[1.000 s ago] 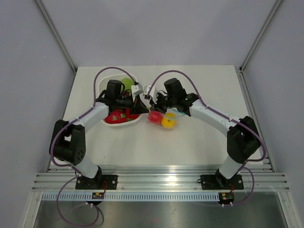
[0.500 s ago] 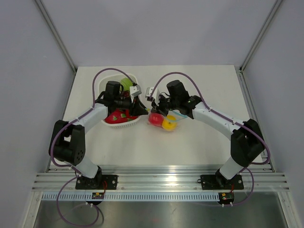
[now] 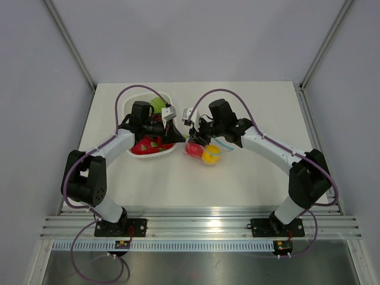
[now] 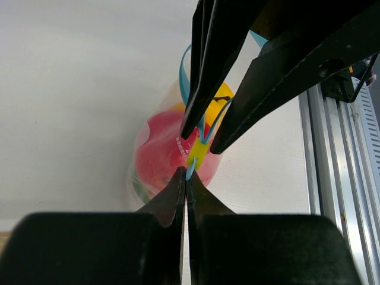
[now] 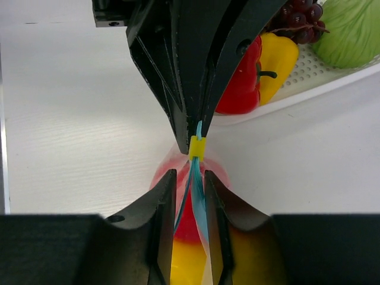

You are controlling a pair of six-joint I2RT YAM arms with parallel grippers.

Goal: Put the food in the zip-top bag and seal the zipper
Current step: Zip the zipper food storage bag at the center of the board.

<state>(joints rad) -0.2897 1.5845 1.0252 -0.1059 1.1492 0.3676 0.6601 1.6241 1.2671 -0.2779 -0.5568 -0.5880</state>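
The zip-top bag (image 3: pixel 202 153) hangs between both grippers just above the table, with a red food (image 3: pixel 193 148) and a yellow food (image 3: pixel 209 155) inside. My left gripper (image 4: pixel 186 178) is shut on the end of the blue zipper (image 4: pixel 183 71). It also shows in the top view (image 3: pixel 180 135). My right gripper (image 5: pixel 189 184) faces it (image 3: pixel 195 135). Its jaws stand narrowly apart astride the zipper (image 5: pixel 198 199), just behind the yellow slider (image 5: pixel 196 146). The slider sits close to the left fingertips.
The white slotted basket (image 3: pixel 169 152) stands left of the bag under my left arm. It holds a red pepper (image 5: pixel 240 83), a yellow pepper (image 5: pixel 278 56), dark grapes (image 5: pixel 300 16) and a green vegetable (image 5: pixel 350 29). An aluminium rail (image 4: pixel 335 178) runs along the near table edge.
My right arm has shifted slightly to the right and the bag has sagged a little lower. My left arm has hardly moved.
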